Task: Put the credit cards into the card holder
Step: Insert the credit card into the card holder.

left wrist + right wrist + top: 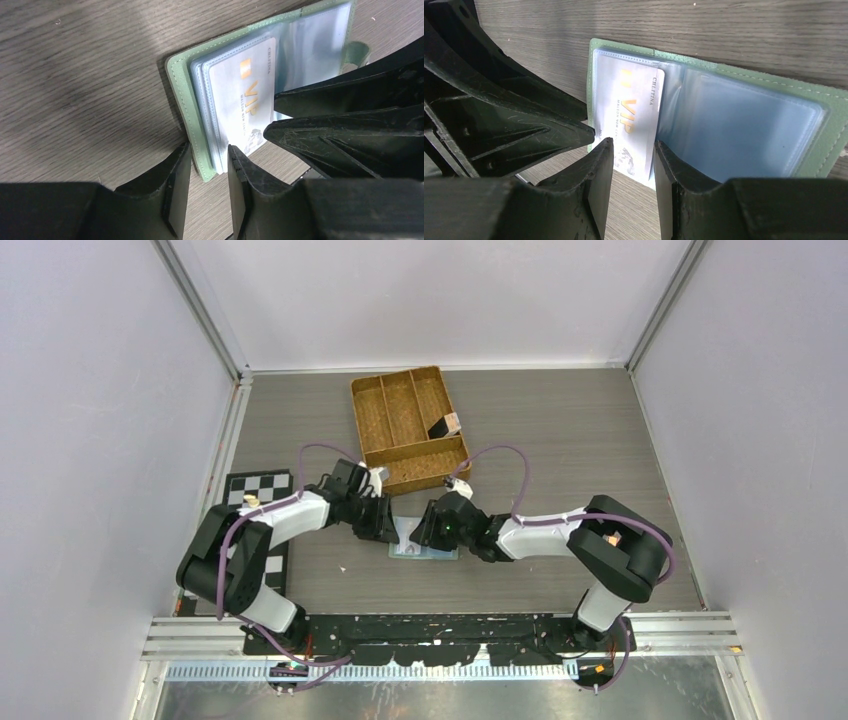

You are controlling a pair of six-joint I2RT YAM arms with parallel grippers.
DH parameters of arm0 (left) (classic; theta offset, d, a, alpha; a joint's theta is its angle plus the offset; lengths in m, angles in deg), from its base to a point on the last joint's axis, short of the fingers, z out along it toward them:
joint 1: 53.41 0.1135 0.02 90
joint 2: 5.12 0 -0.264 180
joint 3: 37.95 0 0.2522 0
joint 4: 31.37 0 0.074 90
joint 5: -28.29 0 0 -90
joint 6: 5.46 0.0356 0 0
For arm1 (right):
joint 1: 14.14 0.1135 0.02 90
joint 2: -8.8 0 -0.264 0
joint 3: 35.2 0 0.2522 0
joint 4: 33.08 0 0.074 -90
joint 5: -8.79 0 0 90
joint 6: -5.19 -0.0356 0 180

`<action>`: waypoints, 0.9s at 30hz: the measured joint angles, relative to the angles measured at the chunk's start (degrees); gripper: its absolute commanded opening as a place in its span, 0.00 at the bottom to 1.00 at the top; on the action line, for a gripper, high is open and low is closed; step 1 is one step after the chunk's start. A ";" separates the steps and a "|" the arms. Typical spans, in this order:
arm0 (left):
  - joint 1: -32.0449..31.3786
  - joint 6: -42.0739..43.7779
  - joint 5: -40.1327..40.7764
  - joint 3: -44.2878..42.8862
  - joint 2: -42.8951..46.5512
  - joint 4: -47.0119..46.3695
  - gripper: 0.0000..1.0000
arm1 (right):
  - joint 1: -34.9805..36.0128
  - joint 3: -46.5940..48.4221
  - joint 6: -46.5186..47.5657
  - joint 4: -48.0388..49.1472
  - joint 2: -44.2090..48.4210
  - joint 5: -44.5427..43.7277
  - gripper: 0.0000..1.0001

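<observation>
We found the card holder (430, 552) lying open and flat on the grey wood-grain surface (580, 440), between the two wrists. Its sage-green cover was down and its clear plastic sleeves faced up. One silvery credit card (629, 120), printed with gold "VIP" lettering, appeared partly tucked into a sleeve on one half of the holder, its near short end sticking out past the holder's edge.

The right pincer (633, 144) stood with its jaws part-way apart on either side of that protruding end. We could not tell whether they pressed on the card. The left pincer (208, 148) also had its jaws part-way apart, straddling the corner of the green cover and the stack of sleeves beside the card. Again we could not tell whether it was clamped. The two pincers were close together, nearly tip to tip.

Farther back on the surface lay a woven brown divided tray (358, 410) with a small dark object (445, 425) in its right-hand long compartment. A checkered board (258, 487) lay at the left, partly under the left arm.
</observation>
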 measured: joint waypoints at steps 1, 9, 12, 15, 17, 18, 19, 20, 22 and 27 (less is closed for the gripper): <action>0.00 -0.11 -0.04 0.20 0.00 -0.20 0.34 | 0.07 0.15 0.11 -0.31 0.00 -0.11 0.40; -0.04 -0.61 -0.02 0.44 1.16 -0.20 0.54 | 0.72 1.05 2.23 -4.52 1.73 -2.12 0.59; -0.07 -1.40 0.42 0.44 3.82 -0.20 0.60 | 0.76 1.49 4.37 -9.57 5.49 -4.15 0.69; -0.07 -1.84 1.01 0.37 6.38 -0.20 0.61 | 0.28 2.05 6.51 -14.82 10.43 -6.01 0.72; -0.07 -2.03 1.11 0.07 7.08 -0.20 0.60 | -0.92 2.01 7.74 -17.49 14.21 -5.77 0.72; -0.07 -2.08 1.11 -0.17 7.08 -0.20 0.60 | -1.86 1.95 8.04 -18.21 15.82 -5.20 0.71; -0.07 -2.14 1.09 -0.37 7.02 -0.20 0.59 | -3.04 1.77 8.39 -18.64 17.18 -4.31 0.70; -0.07 -2.25 1.09 -0.50 6.95 -0.20 0.59 | -4.37 1.40 8.68 -18.62 18.27 -3.23 0.69; -0.07 -2.67 1.07 -0.74 6.40 -0.26 0.58 | -6.71 0.42 9.01 -18.62 19.37 -0.35 0.63; -0.07 -3.21 1.03 -0.79 3.63 -0.26 0.57 | -10.47 -1.53 9.79 -19.85 18.60 6.56 0.53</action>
